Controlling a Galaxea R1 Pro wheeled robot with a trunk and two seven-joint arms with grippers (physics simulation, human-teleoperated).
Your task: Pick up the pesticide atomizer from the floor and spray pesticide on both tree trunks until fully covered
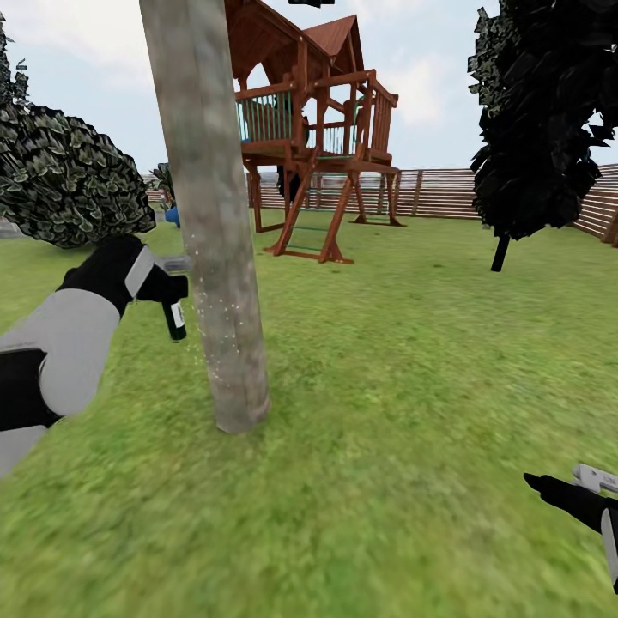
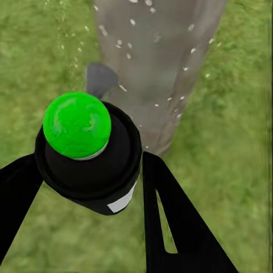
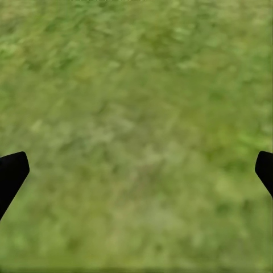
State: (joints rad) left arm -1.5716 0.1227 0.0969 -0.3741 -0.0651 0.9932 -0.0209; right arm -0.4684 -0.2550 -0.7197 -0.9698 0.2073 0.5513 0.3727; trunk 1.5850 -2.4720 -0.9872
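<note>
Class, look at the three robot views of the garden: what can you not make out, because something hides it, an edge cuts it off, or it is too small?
1. Tree trunk: its top is cut off by the head view's upper edge; its far side is hidden.
2. Pesticide atomizer: the left hand covers part of it; its pale label is too small to read.
3. Right hand: cut off at the head view's lower right corner.
4. Pesticide: faint specks, extent unclear.
</note>
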